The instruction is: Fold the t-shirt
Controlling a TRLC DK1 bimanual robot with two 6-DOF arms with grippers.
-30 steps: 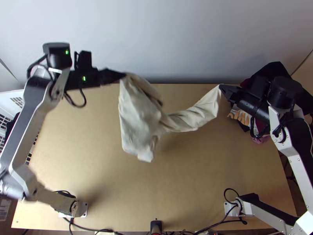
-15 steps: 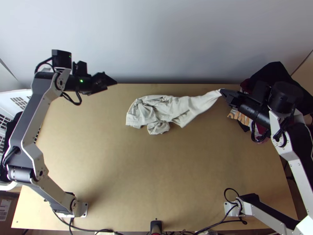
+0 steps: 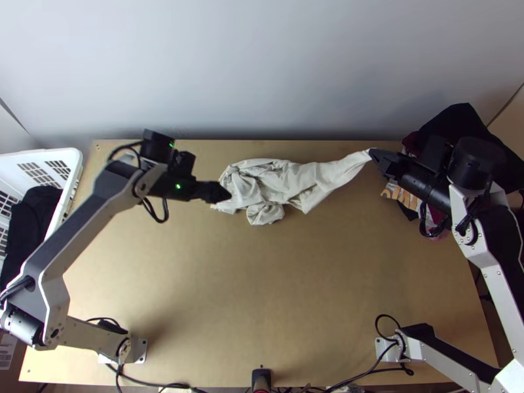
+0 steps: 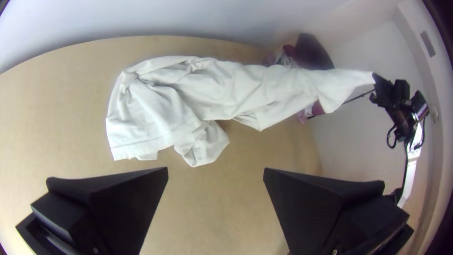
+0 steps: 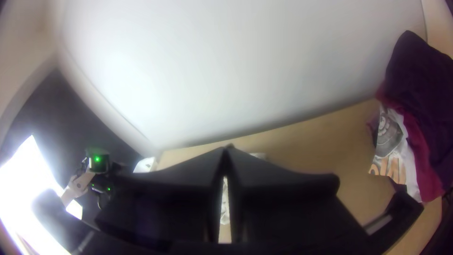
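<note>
2 arms [image 3: 73,237], 2 hands [image 3: 373,154], 1 T-shirt [image 3: 288,181], 1 tbl. [image 3: 262,295], 1 bskt. [image 3: 71,154], 1 clothes pile [image 3: 458,119].

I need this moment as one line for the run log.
t-shirt: bunched, narrow at one end | left gripper: open, near bunched part | right gripper: shut on narrow end

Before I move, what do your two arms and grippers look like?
The left arm and right arm have white and silver-grey links, black joints and loops of black cable near the wrist. Small green lights glow on the left arm. The left gripper and right gripper are black, each with two wide, flat fingers that taper toward the tip.
</note>
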